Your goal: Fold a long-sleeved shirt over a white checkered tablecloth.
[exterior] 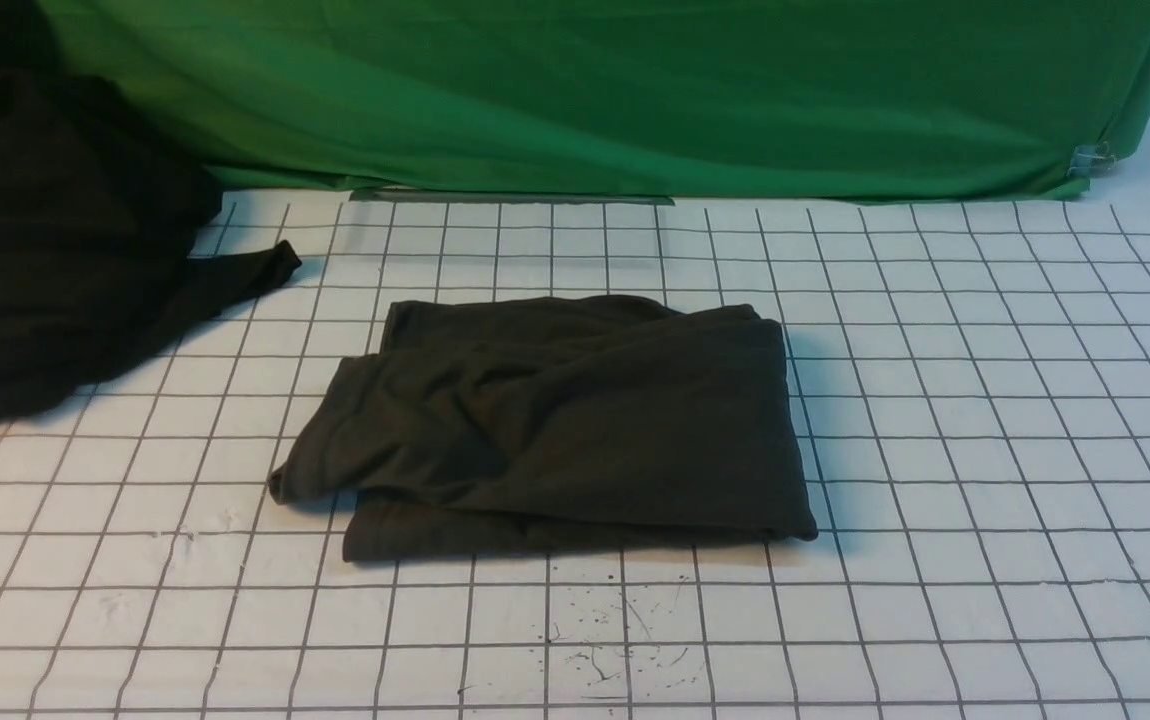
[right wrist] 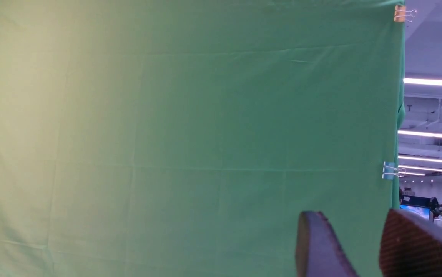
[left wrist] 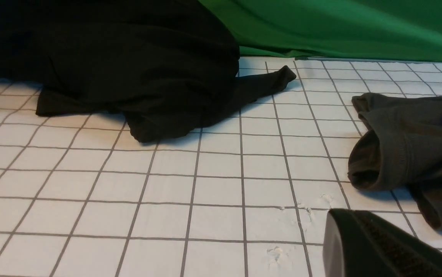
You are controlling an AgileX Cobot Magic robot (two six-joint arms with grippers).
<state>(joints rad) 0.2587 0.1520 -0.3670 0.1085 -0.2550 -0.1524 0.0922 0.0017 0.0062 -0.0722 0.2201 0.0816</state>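
Across the whole near field spreads the broad white checkered tablecloth [exterior: 985, 400], marked with a thin dark grid of small squares and a few scuffs near its front edge. Behind its far edge hangs a plain green fabric backdrop [exterior: 635, 90], held at one corner by a small metal clip [exterior: 1092, 157], probably to keep it taut.

At the tablecloth's far left corner sits a heap of very black, printless garments [exterior: 55, 230], one sleeve end trailing toward the middle. It looks set aside, well apart from the work.

Near the centre of the tablecloth lies the large dark olive-black cotton long-sleeved shirt [exterior: 555, 420]. It rests as a compact, roughly rectangular bundle of several layers, with one loose edge curling out at its left side. No print or label shows, so these are likely tucked inside. From how it lies, the folding seems finished or nearly so.

Only the tip of the left gripper shows in the front view, at the lower left edge. In the left wrist view, one dark, ridged finger of the left gripper [left wrist: 378, 246] hovers low over the tablecloth just beside the shirt's curled edge, holding nothing; its jaw spacing cannot be told. In the right wrist view, the right gripper [right wrist: 363, 246] points at the backdrop, raised clear of the tablecloth, its two fingers spread with an empty gap between.
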